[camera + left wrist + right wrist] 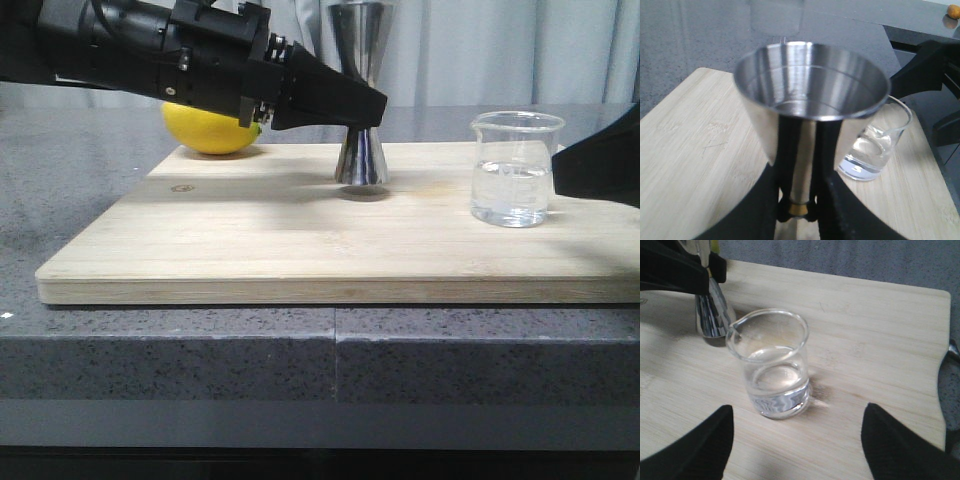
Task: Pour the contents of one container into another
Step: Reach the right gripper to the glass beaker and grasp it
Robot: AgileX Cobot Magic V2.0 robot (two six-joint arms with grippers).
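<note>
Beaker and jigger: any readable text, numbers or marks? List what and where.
No text can be read in any view.
Beaker: faint printed measuring marks on the glass, too small and blurred to read.
Jigger: bare steel, no lettering visible.
Cutting board: small dark spot only, no text.

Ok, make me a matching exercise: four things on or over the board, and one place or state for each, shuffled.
Things:
1. jigger
2. beaker
3. lemon
4. right gripper

States:
A. open, its fingers on either side of the beaker but apart from it
B. yellow, at the board's far left corner, partly behind the left arm
C. held at its waist by the left gripper
D. standing free, clear liquid in its lower part

Pairs: 1-C, 2-D, 3-B, 4-A
</note>
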